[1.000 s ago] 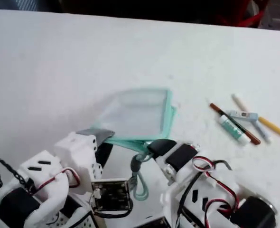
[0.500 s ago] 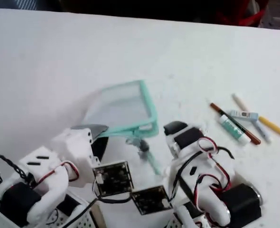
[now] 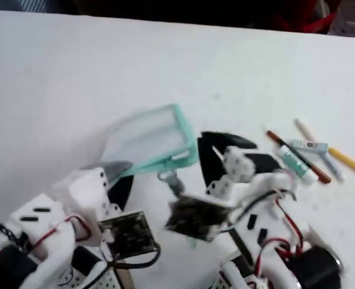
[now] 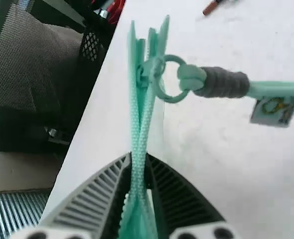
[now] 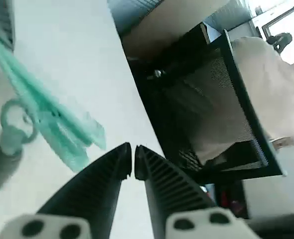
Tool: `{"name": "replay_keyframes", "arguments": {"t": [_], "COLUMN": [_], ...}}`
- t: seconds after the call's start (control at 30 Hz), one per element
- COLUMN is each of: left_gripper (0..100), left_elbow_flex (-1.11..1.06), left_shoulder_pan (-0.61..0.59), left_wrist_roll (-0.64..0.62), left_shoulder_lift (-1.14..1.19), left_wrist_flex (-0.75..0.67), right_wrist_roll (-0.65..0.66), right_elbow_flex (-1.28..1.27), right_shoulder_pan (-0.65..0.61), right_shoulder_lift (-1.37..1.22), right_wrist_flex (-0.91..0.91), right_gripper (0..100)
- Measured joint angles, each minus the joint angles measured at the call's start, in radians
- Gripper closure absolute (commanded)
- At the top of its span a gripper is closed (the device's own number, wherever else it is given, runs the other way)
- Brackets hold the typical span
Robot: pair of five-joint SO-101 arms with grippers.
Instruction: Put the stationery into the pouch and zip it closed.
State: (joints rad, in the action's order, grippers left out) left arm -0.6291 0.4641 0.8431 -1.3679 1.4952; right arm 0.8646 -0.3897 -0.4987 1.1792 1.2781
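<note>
A clear pouch (image 3: 147,133) with a mint-green zipper edge lies tilted at the table's middle. My left gripper (image 3: 114,173) is shut on the near end of that zipper edge (image 4: 142,112), the green tape pinched between its fingers (image 4: 107,194). The zipper pull's ring (image 4: 167,82) and grey cord (image 4: 221,82) hang loose beside it. My right gripper (image 3: 216,144) hovers just right of the pouch's corner (image 5: 52,129), shut (image 5: 133,152) with nothing in it. Stationery lies at the right: a brown pencil (image 3: 298,158), a white-and-teal stick (image 3: 296,164), a pale blue pen (image 3: 313,146) and a yellow pencil (image 3: 349,164).
The white table (image 3: 75,72) stretches open toward the far side and the left. A black mesh chair (image 5: 221,109) stands beyond the table's edge. Both arms' bodies crowd the near edge.
My right gripper has swung up beside the pouch's corner. The pouch has turned and slid left, still pinched by my left gripper.
</note>
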Motion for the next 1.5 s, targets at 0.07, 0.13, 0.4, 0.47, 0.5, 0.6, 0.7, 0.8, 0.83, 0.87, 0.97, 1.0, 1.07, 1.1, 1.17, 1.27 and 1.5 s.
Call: {"name": "replay_keyframes", "arguments": {"t": [0.07,0.13,0.4,0.47,0.5,0.6,0.7,0.8,0.83,0.87,0.97,1.0,1.07,1.1,1.17,1.27,1.5], "left_gripper": [98,98,98,98,98,98,98,98,98,98,98,98,98,98,98,98,98], "left_elbow_flex": [0.000,0.000,0.000,0.000,0.000,-0.011,-0.058,-0.101,-0.114,-0.129,-0.175,-0.192,-0.213,-0.226,-0.238,-0.241,-0.241], "left_shoulder_pan": [0.000,0.002,0.002,0.002,0.002,0.002,0.002,0.002,0.002,0.002,0.003,0.003,0.003,0.003,0.003,0.008,0.006], "left_wrist_roll": [-0.077,-0.155,-0.408,-0.480,-0.519,-0.623,-0.678,-0.687,-0.687,-0.687,-0.687,-0.687,-0.687,-0.687,-0.687,-0.687,-0.687], "left_shoulder_lift": [0.011,0.014,0.005,0.006,0.008,0.000,-0.008,-0.012,-0.031,-0.058,-0.157,-0.195,-0.265,-0.295,-0.330,-0.328,-0.308], "left_wrist_flex": [-0.031,-0.058,-0.160,-0.193,-0.212,-0.264,-0.299,-0.313,-0.313,-0.315,-0.328,-0.328,-0.328,-0.328,-0.328,-0.330,-0.330], "right_wrist_roll": [-0.193,-0.333,-0.531,-0.546,-0.548,-0.554,-0.554,-0.554,-0.554,-0.559,-0.609,-0.628,-0.651,-0.655,-0.657,-0.678,-0.686], "right_elbow_flex": [-0.009,-0.020,-0.023,-0.026,-0.026,-0.072,-0.161,-0.288,-0.330,-0.359,-0.381,-0.381,-0.404,-0.417,-0.433,-0.436,-0.439], "right_shoulder_pan": [-0.002,-0.002,-0.006,-0.021,-0.043,-0.133,-0.186,-0.192,-0.187,-0.189,-0.207,-0.210,-0.218,-0.218,-0.218,-0.249,-0.293], "right_shoulder_lift": [-0.029,-0.080,-0.061,-0.038,-0.029,0.015,0.057,0.058,0.063,0.069,0.071,0.071,0.075,0.078,0.060,0.046,0.098], "right_wrist_flex": [0.000,0.000,0.052,0.055,0.057,0.037,-0.054,-0.192,-0.239,-0.281,-0.328,-0.338,-0.379,-0.400,-0.440,-0.453,-0.457], "right_gripper": [97.4,96.4,79.6,79.6,79.6,79.5,79.4,79.4,79.4,79.4,79.4,79.4,79.6,79.6,79.6,79.6,98.6]}}
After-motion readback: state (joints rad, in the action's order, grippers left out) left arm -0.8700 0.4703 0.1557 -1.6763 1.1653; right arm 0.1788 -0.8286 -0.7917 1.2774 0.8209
